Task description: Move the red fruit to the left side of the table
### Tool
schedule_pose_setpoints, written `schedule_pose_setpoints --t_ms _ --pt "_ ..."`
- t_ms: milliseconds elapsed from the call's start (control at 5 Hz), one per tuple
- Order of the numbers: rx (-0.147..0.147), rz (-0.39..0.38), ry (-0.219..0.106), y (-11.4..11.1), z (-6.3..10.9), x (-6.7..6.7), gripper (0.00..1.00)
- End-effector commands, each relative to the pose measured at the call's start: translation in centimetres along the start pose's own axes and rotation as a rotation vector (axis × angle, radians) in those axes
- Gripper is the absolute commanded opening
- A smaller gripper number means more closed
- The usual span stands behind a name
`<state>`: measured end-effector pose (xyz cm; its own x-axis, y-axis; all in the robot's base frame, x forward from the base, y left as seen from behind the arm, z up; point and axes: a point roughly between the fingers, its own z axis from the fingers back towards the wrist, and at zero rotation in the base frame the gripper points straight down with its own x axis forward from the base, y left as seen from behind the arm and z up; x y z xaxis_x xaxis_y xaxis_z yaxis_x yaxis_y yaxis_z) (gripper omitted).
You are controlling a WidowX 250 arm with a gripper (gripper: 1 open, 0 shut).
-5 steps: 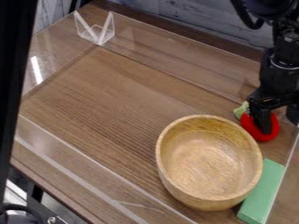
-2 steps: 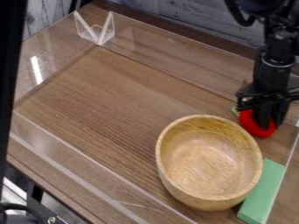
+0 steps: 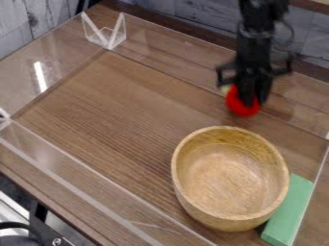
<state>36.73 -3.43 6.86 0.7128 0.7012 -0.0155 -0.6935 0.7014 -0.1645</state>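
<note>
The red fruit (image 3: 243, 102) hangs a little above the brown wood-grain table (image 3: 115, 106), behind the wooden bowl. My gripper (image 3: 245, 92) points straight down and is shut on the red fruit, its dark fingers (image 3: 234, 85) covering the fruit's upper part. The arm reaches down from the top edge of the camera view. The picture is blurred around the fruit, so its leafy top barely shows.
A round light wooden bowl (image 3: 232, 178) sits at the front right. A flat light-green block (image 3: 291, 211) lies to its right by the edge. Low clear acrylic walls (image 3: 52, 58) ring the table, with a clear bracket (image 3: 104, 31) at the back left.
My gripper closed on the red fruit at the right edge, lifted it off the table and carried it leftward, from beside the bowl's right rim to behind the bowl.
</note>
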Motion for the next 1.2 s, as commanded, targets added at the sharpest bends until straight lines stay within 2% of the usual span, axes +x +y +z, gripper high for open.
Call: schedule_pose_setpoints --t_ms 0,200,600,800,1000 --pt "-0.081 0.015 -0.038 0.6 3.5 1.6 0.0" --pt "-0.111 0.02 -0.032 1.1 4.0 2.1 0.0" --pt "-0.167 0.18 -0.057 2.0 9.4 2.9 0.0" --pt "-0.184 0.23 -0.067 2.4 10.3 2.8 0.0" --pt "-0.188 0.279 -0.077 3.1 10.6 2.7 0.0"
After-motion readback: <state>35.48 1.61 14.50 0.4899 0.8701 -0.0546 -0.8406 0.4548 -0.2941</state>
